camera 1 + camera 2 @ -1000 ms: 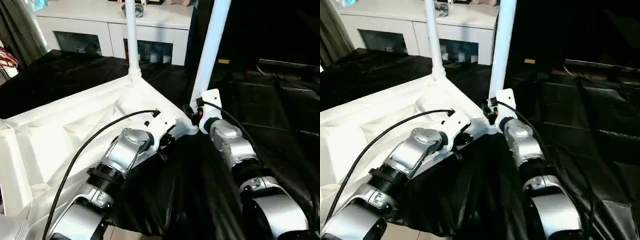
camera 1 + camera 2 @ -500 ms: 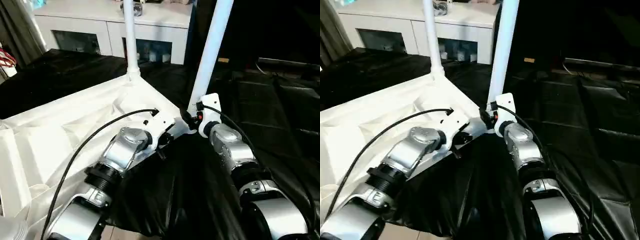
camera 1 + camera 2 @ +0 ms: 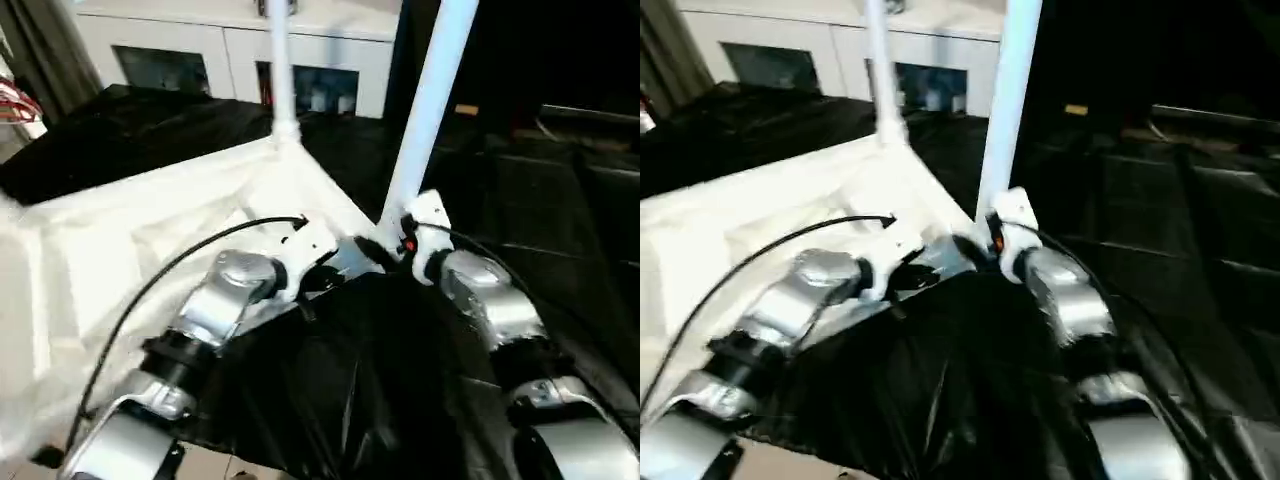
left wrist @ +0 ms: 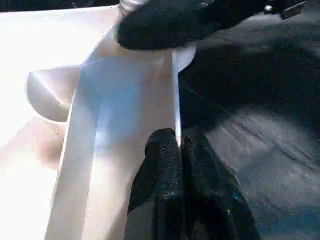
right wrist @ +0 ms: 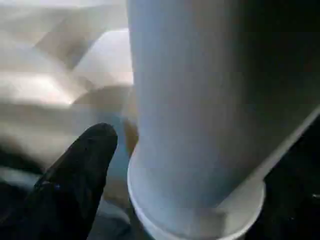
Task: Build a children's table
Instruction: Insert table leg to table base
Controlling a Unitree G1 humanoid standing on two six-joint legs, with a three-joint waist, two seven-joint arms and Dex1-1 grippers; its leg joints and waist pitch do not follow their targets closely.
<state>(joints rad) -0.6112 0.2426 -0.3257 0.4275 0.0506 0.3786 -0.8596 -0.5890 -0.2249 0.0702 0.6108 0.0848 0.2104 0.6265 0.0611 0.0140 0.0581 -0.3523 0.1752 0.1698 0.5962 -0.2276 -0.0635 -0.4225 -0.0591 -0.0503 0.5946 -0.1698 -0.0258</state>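
Since a second ago the right gripper [image 5: 75, 180] has let go of the near leg [image 3: 428, 110]: its fingers have spread apart, and one black finger now sits just beside the bottom of the tube, not squeezing it. The big white tabletop [image 3: 120, 240] lies upside down on the black sheet [image 3: 330, 390], with its ribbed side up. The near leg stands up in the corner socket [image 5: 195, 220] closest to the robot, and a far leg [image 3: 278, 60] stands in the next corner, in front of the white cabinet [image 3: 200, 50]. The left gripper [image 4: 177, 150] is pinched shut on the thin side wall of the tabletop, close to that near corner. What could go wrong? The near leg may not be pushed all the way in, so it could lean or tip over with nothing holding it. If the left gripper tugs the wall, the whole top could slide and shake both legs. The right finger could also bump the leg as it pulls away.
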